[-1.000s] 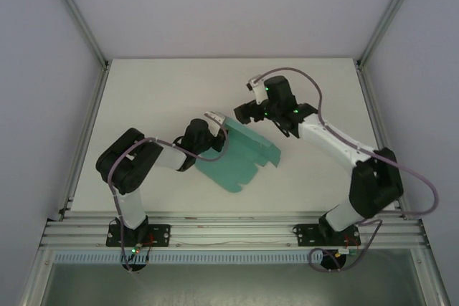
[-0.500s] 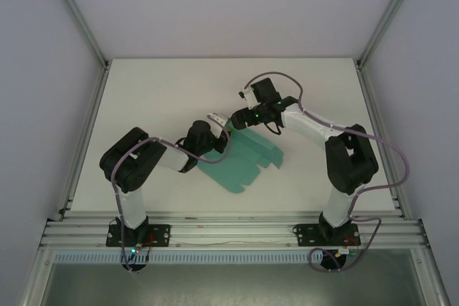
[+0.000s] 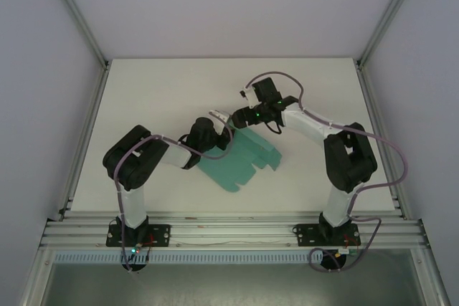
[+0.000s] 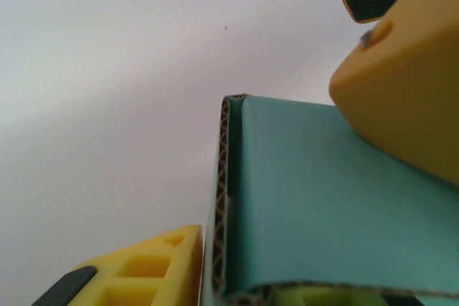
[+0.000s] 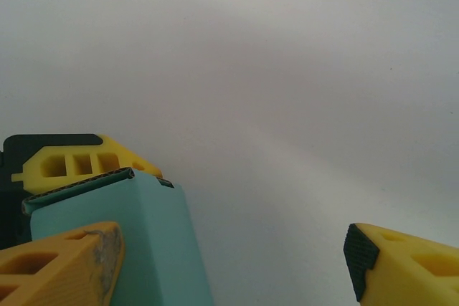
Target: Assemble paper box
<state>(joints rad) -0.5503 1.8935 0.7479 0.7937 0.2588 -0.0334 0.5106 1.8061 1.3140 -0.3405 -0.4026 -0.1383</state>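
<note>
The paper box [image 3: 240,159] lies as a mostly flat teal sheet on the counter [image 3: 158,84]. Its near corner is down on the surface and its far-left edge is raised into a fold.

At that raised edge, on the box's left side, the left claw [image 4: 215,134] has a finger on each side of the corrugated lip, jaws narrow. The upper finger [image 4: 401,91] lies against the teal face, but I cannot tell whether the claw truly pinches (the fold hides the contact). It looks placed to hold the flap upright.

Just beyond the same edge, on the box's far side, the right claw [image 5: 229,245] stands wide and empty. One finger [image 5: 64,263] is just beside the flap's corner, probably lined up to take the flap or press the fold home.
</note>
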